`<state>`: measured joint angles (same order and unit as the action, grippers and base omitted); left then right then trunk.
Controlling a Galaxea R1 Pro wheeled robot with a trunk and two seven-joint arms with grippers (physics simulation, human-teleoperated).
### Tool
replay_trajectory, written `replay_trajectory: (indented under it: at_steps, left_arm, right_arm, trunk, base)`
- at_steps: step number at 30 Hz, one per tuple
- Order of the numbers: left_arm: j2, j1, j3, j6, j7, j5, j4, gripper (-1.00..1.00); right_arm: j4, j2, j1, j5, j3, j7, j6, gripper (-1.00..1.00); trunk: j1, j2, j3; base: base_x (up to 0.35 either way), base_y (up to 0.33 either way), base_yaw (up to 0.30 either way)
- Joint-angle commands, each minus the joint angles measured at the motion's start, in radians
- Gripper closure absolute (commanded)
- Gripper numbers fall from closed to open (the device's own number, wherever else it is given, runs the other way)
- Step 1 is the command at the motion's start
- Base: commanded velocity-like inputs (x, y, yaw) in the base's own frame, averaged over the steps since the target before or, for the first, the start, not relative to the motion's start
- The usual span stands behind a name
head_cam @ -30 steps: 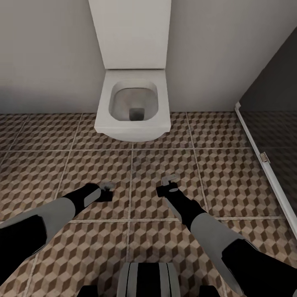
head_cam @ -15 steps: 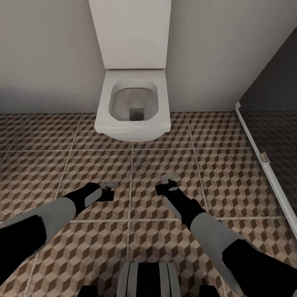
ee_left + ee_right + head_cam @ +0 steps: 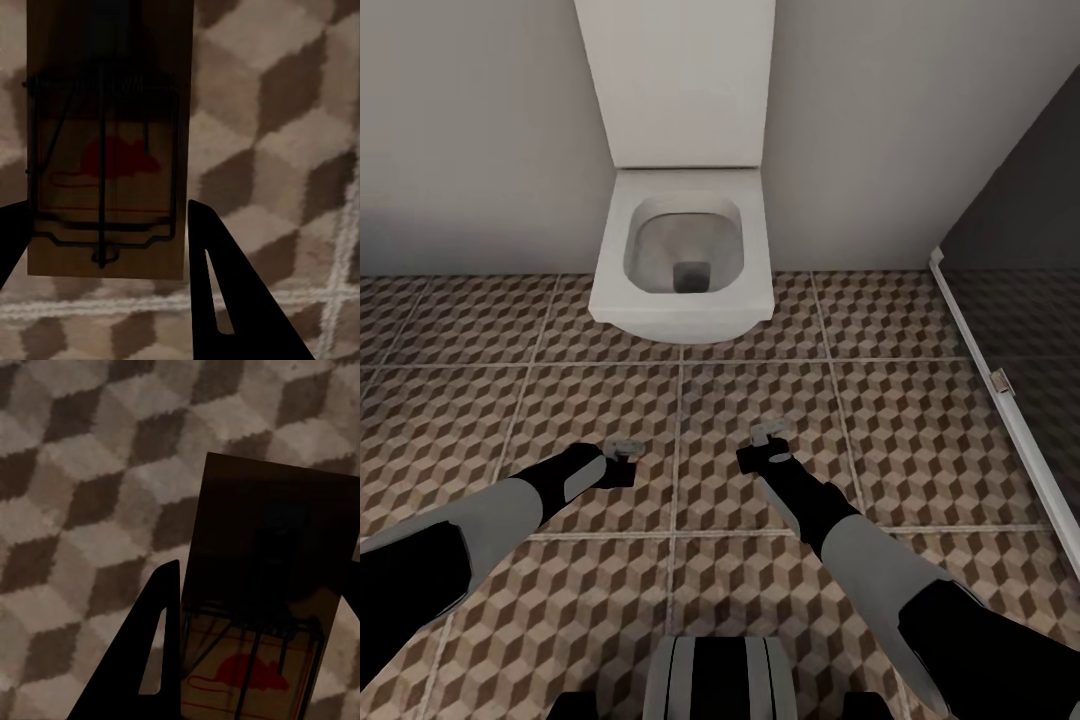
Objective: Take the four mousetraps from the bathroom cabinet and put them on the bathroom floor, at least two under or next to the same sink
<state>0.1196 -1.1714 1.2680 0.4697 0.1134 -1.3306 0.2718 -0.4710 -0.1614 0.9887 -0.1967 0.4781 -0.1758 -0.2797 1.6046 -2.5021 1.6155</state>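
Cube-patterned bathroom floor (image 3: 920, 420) before a white toilet (image 3: 682, 255). Left gripper (image 3: 626, 447) clamps one mousetrap (image 3: 105, 142); right gripper (image 3: 772, 434) clamps another mousetrap (image 3: 266, 607), both above the tiles. Boards look light, stiff and thin; the long edges, clear of the wire, seem safest to pinch.

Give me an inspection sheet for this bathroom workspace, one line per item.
Surface: bathroom floor, cube-pattern tiles with pale grout lines.
Job's things: one mousetrap between the left end effector's fingers; a second mousetrap between the right end effector's fingers. Cabinet and sink: nothing seen.
Clutter: nothing seen.
End effectors: left end effector and right end effector both held low over the floor, each shut on a trap.
Cables: nothing seen.
Surroundings: white toilet against the wall ahead, lid up; dark panel with a white frame on the right.
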Motion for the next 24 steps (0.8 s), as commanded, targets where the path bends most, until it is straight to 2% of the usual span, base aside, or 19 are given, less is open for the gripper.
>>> replay_trajectory:
  at_steps: [1,16,24]
  left_arm:
    - [0.002,-0.001,0.005,0.003,0.011,-0.007,0.004,1.0]
    - [0.003,-0.001,0.005,0.003,0.011,-0.007,0.004,1.0]
    - [0.003,-0.001,0.005,0.003,0.011,-0.007,0.004,1.0]
  right_arm:
    - [-0.001,0.001,0.001,-0.012,0.008,-0.008,-0.004,1.0]
    - [-0.001,0.002,0.001,-0.012,0.009,-0.008,-0.004,1.0]
    - [-0.001,0.003,0.001,-0.012,0.01,-0.008,-0.004,1.0]
  trunk:
    - [0.0,0.0,0.001]
    - [0.0,0.0,0.001]
    - [0.0,0.0,0.001]
  base:
    - [0.0,0.0,0.0]
    - [0.001,0.0,0.0]
    - [0.149,0.0,0.0]
